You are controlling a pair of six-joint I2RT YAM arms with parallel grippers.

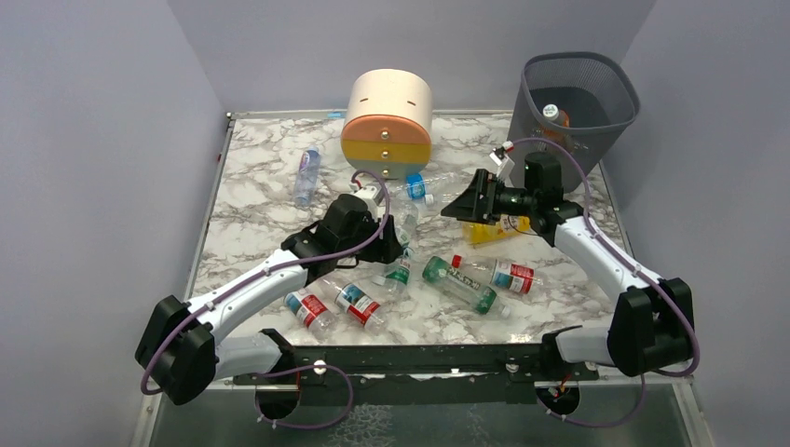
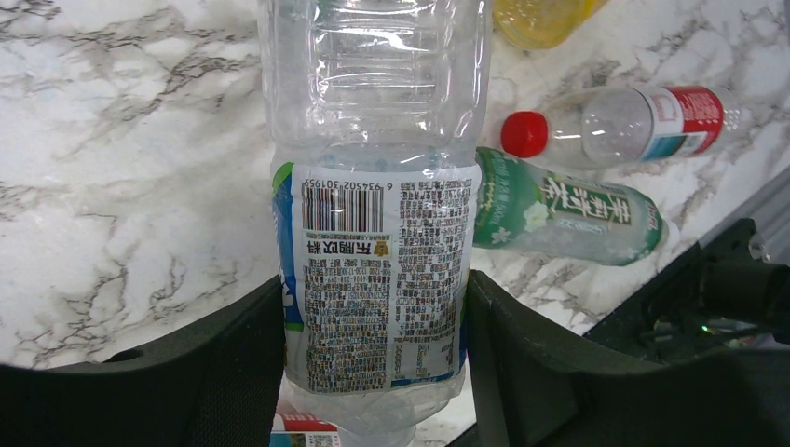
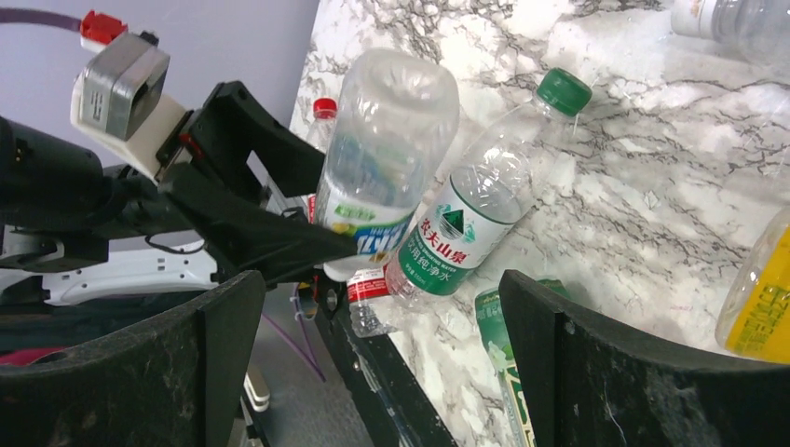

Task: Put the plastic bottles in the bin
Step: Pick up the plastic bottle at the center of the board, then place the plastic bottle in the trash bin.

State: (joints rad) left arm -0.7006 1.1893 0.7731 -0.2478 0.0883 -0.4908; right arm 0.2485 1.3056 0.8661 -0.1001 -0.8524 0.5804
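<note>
My left gripper is shut on a clear bottle with a white and blue label and holds it tilted with its base raised, as the right wrist view shows. My right gripper is open and empty, just above a yellow bottle. Several more bottles lie near the front: a green one, a red-capped one, a green-capped one, and two red-labelled ones. The dark mesh bin stands at the back right with a bottle inside.
A round cream, orange and yellow drawer unit stands at the back centre. A clear bottle lies at the far left and a blue-labelled one lies in front of the drawers. Grey walls close in the marble table.
</note>
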